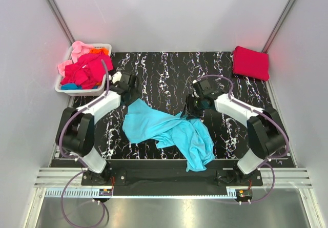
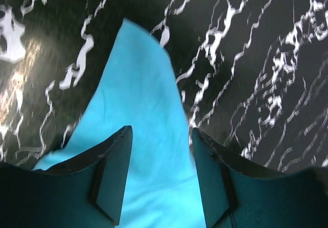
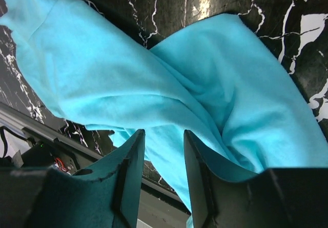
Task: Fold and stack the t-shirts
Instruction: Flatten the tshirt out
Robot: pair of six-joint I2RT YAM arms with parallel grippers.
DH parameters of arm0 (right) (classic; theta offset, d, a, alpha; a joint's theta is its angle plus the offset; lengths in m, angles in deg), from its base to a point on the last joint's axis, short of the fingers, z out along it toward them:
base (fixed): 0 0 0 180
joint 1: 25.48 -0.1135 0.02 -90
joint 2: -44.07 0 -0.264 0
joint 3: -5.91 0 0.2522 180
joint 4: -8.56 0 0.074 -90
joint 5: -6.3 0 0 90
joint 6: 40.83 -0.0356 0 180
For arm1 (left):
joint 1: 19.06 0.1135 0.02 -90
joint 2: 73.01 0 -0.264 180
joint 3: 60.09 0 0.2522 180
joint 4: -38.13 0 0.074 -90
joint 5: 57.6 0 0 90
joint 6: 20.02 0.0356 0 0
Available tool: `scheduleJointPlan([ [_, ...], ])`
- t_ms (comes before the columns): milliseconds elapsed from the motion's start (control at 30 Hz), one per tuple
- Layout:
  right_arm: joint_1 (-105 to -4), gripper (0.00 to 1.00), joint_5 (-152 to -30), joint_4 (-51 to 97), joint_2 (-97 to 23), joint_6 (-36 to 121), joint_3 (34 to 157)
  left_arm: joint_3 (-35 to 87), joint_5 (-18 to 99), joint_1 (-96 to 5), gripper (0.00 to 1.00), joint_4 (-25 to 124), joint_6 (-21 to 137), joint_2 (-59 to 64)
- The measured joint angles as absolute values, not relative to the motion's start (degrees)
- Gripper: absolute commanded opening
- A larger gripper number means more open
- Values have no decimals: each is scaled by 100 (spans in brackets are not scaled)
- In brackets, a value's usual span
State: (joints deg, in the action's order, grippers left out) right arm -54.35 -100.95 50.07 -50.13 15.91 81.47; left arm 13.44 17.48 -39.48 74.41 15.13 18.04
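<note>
A turquoise t-shirt (image 1: 169, 130) lies crumpled across the front middle of the black marbled table, one end hanging over the near edge. My left gripper (image 1: 128, 87) hovers open above its far left corner; the cloth (image 2: 138, 136) shows between and beyond the spread jaws. My right gripper (image 1: 193, 106) is open over the shirt's right part (image 3: 169, 100), with nothing gripped. A folded crimson t-shirt (image 1: 250, 62) lies at the far right corner. Pink and magenta-red shirts (image 1: 84, 66) are heaped in the basket.
A white slotted basket (image 1: 65, 88) stands at the far left corner of the table, holding several shirts with bits of orange and blue showing. Grey walls close in on three sides. The table's near edge and a metal rail (image 3: 31, 123) lie on the near side of the right gripper.
</note>
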Motion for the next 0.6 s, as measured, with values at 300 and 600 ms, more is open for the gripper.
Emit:
scheduleJointPlan([
  [300,-5443,44,-10242,4838,-4661,1543,7994,2170,1147,-3857,49,7594,1911,2728],
  [600,-5446,44,-10288,4751,-4593,1440,7905,2835,804,-3804,45,8248,1856,3371],
])
